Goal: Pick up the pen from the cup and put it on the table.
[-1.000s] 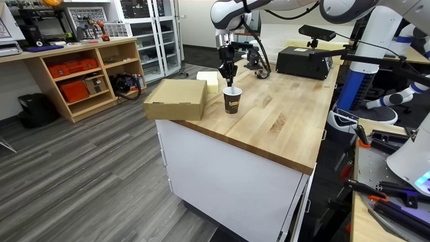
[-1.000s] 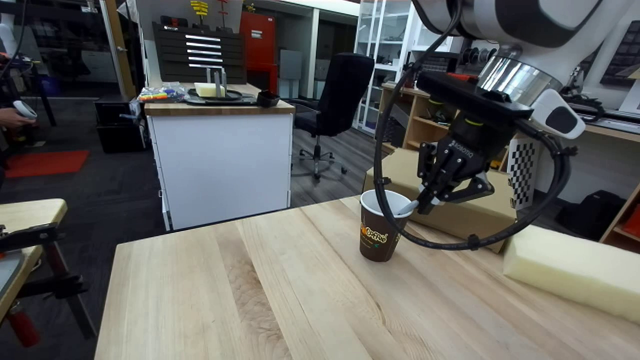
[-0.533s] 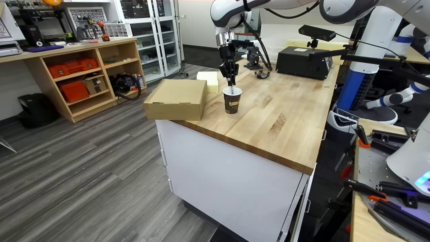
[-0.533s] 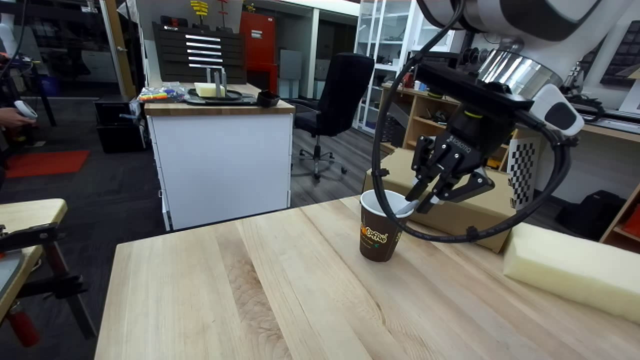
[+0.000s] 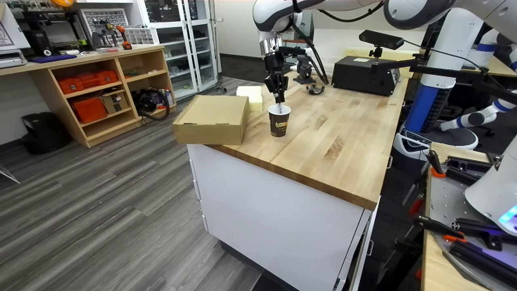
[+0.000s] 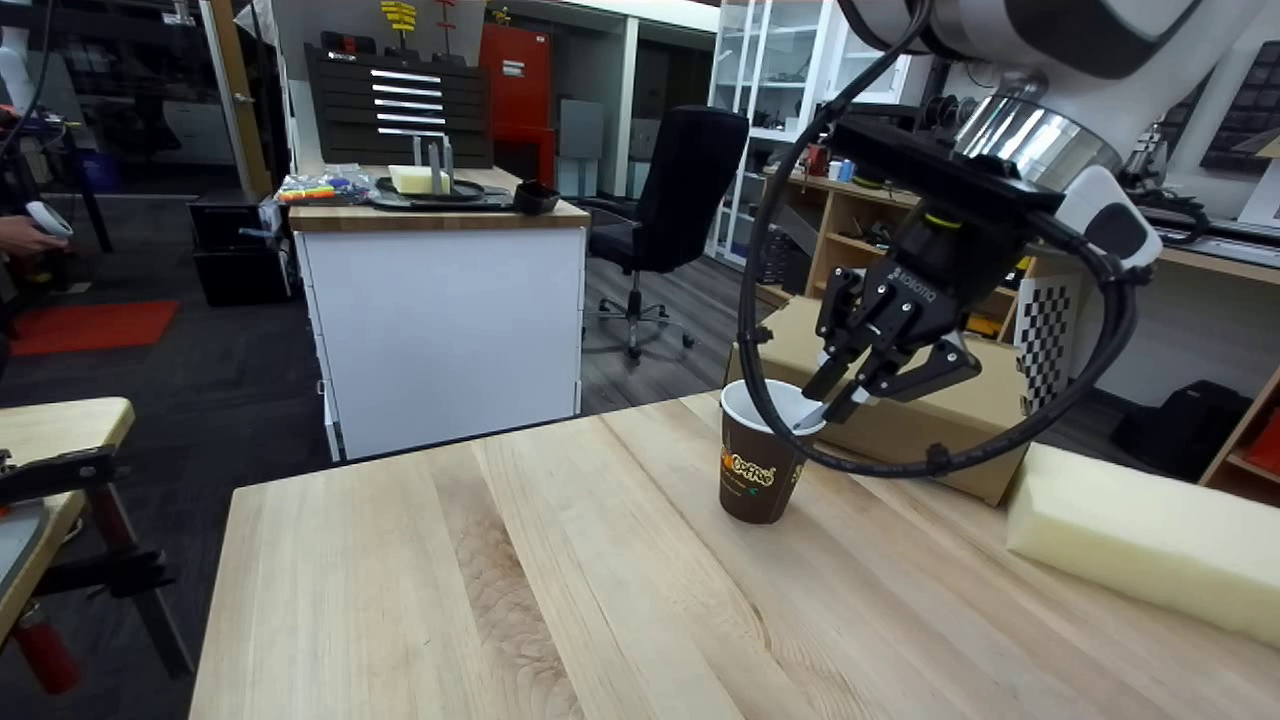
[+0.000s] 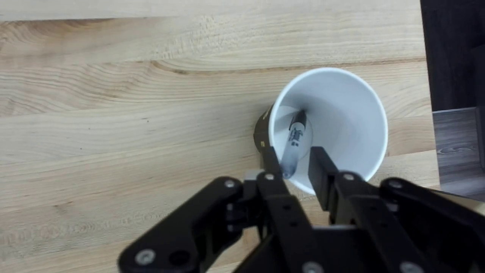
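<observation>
The pen [image 7: 295,141] is a thin grey-white marker with a dark tip. It leans inside the cup [image 7: 346,113], tip down, with its upper end near the rim. The brown cup with white rim stands upright on the wooden table [image 6: 600,600]; it shows in both exterior views [image 5: 278,124] [image 6: 750,470]. My gripper [image 7: 293,151] is open at the cup's rim, with the pen's upper end between its fingers, close to the left finger in the wrist view. I cannot tell whether they touch. The gripper shows above the rim in both exterior views [image 5: 279,100] [image 6: 833,393].
A cardboard box [image 5: 212,117] lies beside the cup at the table's edge, behind the gripper in an exterior view [image 6: 990,415]. A pale foam block [image 6: 1150,540] lies near it. A black cable loop [image 6: 748,300] hangs from the arm. Black equipment [image 5: 359,76] stands farther back.
My gripper has tilted a little and shifted toward the cup. Its two fingertips now show apart in an exterior view, where they overlapped one second ago. The cup has not moved.
</observation>
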